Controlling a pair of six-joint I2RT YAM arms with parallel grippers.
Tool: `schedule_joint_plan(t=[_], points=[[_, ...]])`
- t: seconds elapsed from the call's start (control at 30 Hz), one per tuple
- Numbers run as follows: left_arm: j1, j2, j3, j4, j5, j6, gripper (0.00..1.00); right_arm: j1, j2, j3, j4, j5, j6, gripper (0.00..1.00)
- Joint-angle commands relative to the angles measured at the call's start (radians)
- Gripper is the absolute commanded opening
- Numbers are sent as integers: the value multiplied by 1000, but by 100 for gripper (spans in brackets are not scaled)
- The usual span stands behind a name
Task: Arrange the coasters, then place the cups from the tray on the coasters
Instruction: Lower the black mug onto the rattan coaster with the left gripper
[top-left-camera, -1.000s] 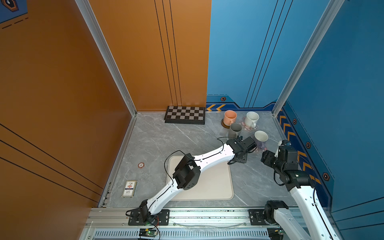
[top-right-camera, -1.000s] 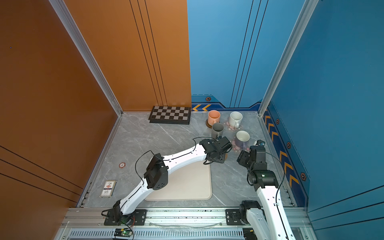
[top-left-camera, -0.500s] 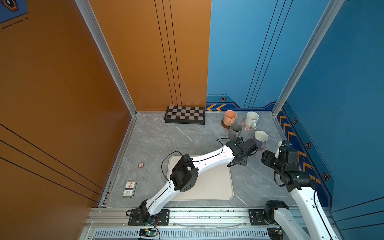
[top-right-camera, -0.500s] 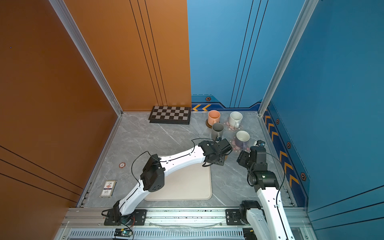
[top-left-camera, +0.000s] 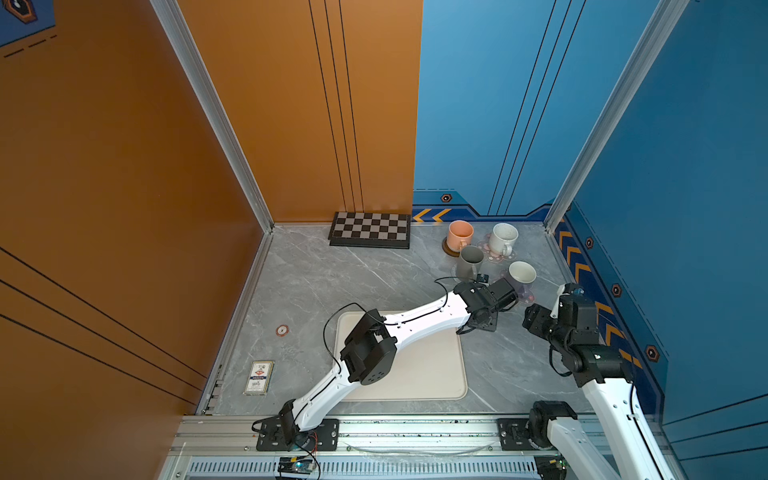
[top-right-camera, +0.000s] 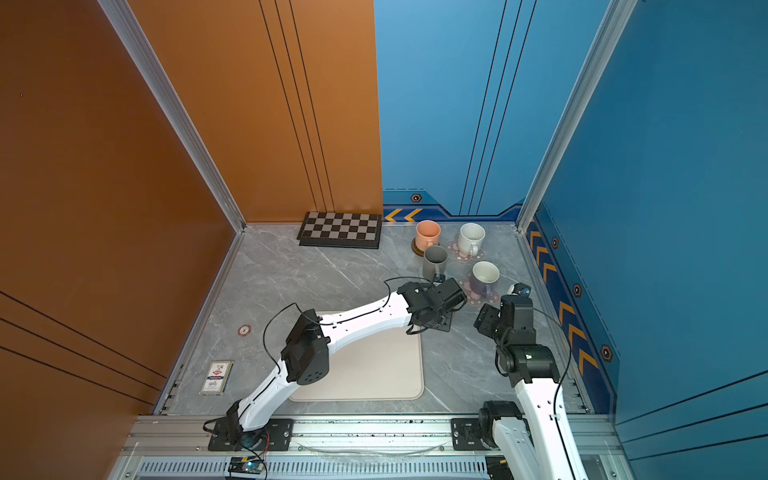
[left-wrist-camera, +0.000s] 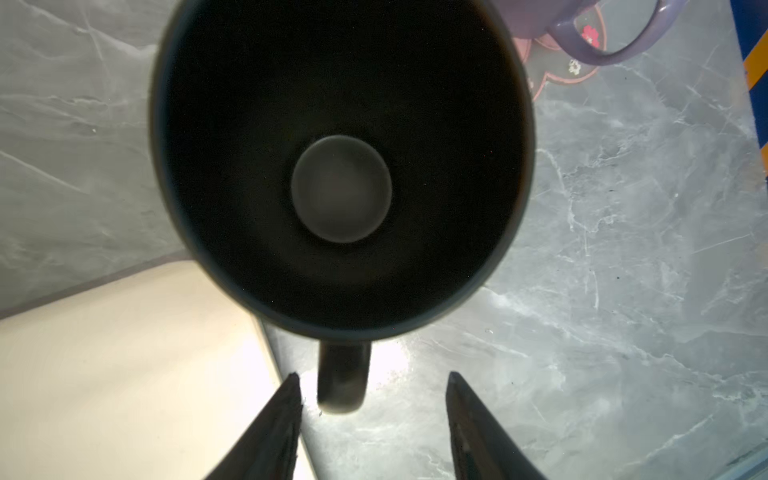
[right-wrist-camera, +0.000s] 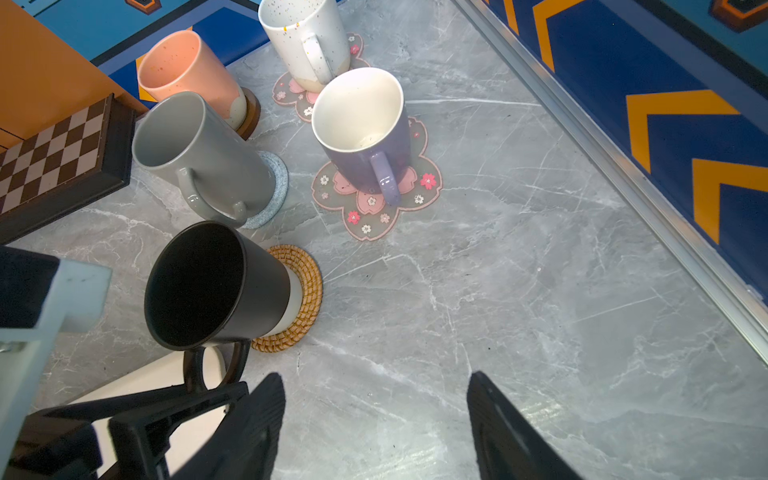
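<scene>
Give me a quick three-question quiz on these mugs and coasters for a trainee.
1. True or false: the black mug stands on the tray.
2. Which mug sits on the blue coaster? A peach mug, B grey mug, C purple mug.
3. Fill in: the left gripper, at the black mug's handle, is ___.
Key: 1 false, it stands on the woven coaster. 2 B. 3 open.

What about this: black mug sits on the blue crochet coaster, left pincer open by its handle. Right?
No. The black mug stands on the woven rattan coaster, as the right wrist view shows; the left pincer is open by its handle.
</scene>
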Motion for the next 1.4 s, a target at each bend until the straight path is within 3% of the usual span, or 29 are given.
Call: schedule_joint_plan(t=[0.0, 1.37], points=[[-11, -1, 28, 21, 30, -9, 56, -8, -8, 32, -34, 4, 11, 72], [3, 37, 66, 64, 131, -32, 53, -8, 27, 65, -66, 2, 29, 72]])
